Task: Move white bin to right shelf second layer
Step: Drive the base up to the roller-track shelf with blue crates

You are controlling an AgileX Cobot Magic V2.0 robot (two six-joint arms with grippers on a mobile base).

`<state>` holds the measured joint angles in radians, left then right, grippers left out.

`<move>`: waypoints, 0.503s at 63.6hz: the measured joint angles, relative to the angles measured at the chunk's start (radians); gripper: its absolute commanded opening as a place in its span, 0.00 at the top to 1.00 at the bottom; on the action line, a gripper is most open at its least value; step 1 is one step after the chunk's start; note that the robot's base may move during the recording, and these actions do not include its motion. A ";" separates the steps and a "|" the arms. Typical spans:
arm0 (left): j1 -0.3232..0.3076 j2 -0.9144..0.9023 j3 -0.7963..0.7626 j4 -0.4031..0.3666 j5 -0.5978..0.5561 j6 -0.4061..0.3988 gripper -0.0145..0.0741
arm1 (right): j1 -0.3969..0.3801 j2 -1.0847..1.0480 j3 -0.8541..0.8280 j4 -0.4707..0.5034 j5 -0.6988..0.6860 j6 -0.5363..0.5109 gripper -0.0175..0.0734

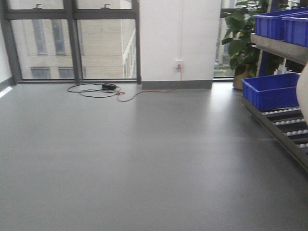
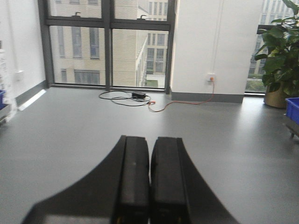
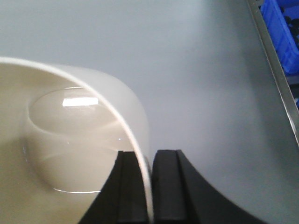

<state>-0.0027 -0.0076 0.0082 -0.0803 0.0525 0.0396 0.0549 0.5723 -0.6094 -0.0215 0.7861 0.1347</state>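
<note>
The white bin (image 3: 60, 140) fills the left of the right wrist view, glossy cream inside, held up above the grey floor. My right gripper (image 3: 150, 161) is shut on its rim, one finger inside the wall and one outside. A sliver of the bin (image 1: 303, 94) shows at the right edge of the front view, above the right shelf. That shelf's roller level (image 1: 288, 126) lies low at the right, rails lined with small white rollers. My left gripper (image 2: 150, 144) is shut on nothing, its fingers pressed together over bare floor.
A blue crate (image 1: 272, 90) sits at the far end of the roller level, and more blue crates (image 1: 281, 24) stand on the level above. A potted plant (image 1: 243, 43) stands behind the rack. A cable and power brick (image 1: 108, 88) lie on the floor by the window.
</note>
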 measured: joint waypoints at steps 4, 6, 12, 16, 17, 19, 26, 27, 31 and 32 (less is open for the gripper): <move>0.000 0.000 0.000 0.000 0.000 0.000 0.74 | 0.000 0.000 0.000 0.000 0.000 0.000 0.75; 0.000 0.000 0.000 0.000 0.000 0.000 0.74 | 0.000 0.000 0.000 0.000 0.000 0.000 0.75; 0.000 0.000 0.000 0.000 0.000 0.000 0.74 | 0.000 0.000 0.000 0.000 0.000 0.000 0.75; 0.000 0.000 0.000 0.000 0.000 0.000 0.74 | 0.000 0.000 0.000 0.000 0.000 0.000 0.75; 0.000 0.000 0.000 0.000 0.000 0.000 0.74 | 0.000 0.000 0.000 0.000 0.000 0.000 0.75; 0.000 0.000 0.000 0.000 0.000 0.000 0.74 | 0.000 0.000 0.000 0.000 0.000 0.000 0.75; 0.000 0.000 0.000 0.000 0.000 0.000 0.74 | 0.000 0.000 0.000 0.002 0.000 0.000 0.75; 0.000 0.000 0.000 0.000 0.000 0.000 0.74 | 0.000 0.000 0.000 0.002 0.000 0.000 0.75; 0.000 0.000 0.000 0.000 0.000 0.000 0.74 | 0.000 0.000 0.000 0.002 0.000 0.000 0.75; 0.000 0.000 0.000 0.000 0.000 0.000 0.74 | 0.000 0.000 0.000 0.002 0.000 0.000 0.75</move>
<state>-0.0027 -0.0076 0.0082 -0.0803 0.0525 0.0396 0.0549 0.5723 -0.6094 -0.0199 0.7861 0.1347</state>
